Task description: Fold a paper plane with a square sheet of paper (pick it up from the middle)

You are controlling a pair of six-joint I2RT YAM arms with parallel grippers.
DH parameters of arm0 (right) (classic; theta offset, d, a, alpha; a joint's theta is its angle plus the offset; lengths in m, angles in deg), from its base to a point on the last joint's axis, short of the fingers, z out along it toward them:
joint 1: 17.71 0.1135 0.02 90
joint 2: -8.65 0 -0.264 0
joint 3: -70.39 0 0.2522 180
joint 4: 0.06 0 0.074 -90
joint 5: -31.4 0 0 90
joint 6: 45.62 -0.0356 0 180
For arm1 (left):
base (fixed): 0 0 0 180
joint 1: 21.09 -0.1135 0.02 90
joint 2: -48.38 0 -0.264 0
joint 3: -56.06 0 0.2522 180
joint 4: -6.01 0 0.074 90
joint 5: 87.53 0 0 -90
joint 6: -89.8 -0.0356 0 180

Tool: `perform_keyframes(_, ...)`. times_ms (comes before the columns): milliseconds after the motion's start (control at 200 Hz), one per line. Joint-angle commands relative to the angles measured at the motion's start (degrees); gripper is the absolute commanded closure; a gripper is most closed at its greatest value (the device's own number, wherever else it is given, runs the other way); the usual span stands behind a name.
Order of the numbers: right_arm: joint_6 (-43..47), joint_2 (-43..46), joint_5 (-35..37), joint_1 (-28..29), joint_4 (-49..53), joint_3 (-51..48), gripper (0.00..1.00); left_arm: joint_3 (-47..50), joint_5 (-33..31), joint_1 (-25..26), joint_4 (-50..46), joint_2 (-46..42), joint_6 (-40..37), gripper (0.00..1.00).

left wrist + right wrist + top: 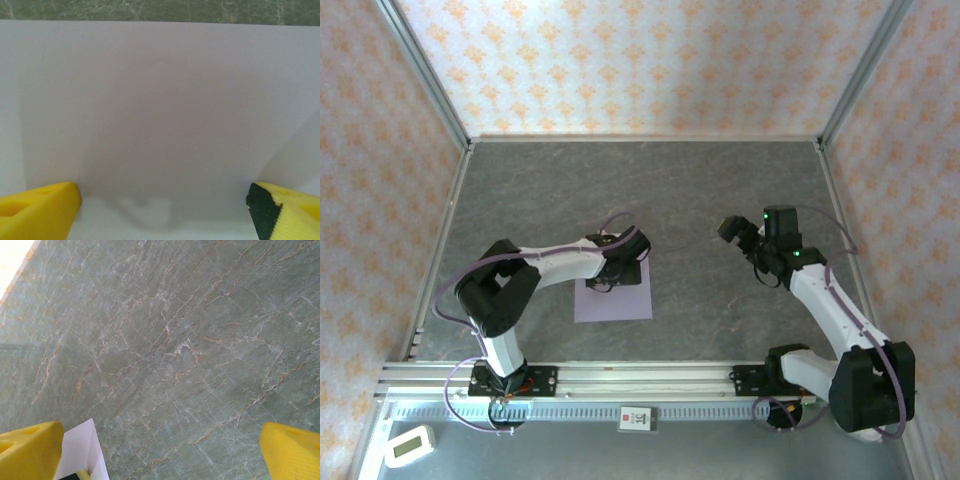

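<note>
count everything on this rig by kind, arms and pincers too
thin lavender square sheet of paper: 1
black and white robot arms: 2, left arm, right arm
open yellow-tipped pincers: 2, left pincer, right pincer
small white device at the near left corner: 1
total: 6

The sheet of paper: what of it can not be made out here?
Top view: the far left part of the sheet of paper is hidden under the left gripper.
Left wrist view: its sides and near edge are cut off by the frame; contact with the fingers is unclear.
Right wrist view: a pale corner, cut off below.
</note>
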Motion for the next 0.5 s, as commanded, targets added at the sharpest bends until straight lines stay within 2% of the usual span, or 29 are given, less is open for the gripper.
perform_keyframes(0,-0.05,1.11,1.08,0.34,0.97,-0.72,0.0,1.15,-0.94,1.03,-3.05,-1.01,0.24,0.03)
perform_keyframes(230,-0.05,0.93,0.97,0.32,0.81,-0.82,0.0,0.71,-1.17,1.82,-3.78,-3.97,1.22,0.0)
perform_keyframes(495,-0.05,0.4,0.94,0.33,0.56,-0.74,0.0,2.65,-0.49,2.51,-2.47,-2.45,1.44,0.0)
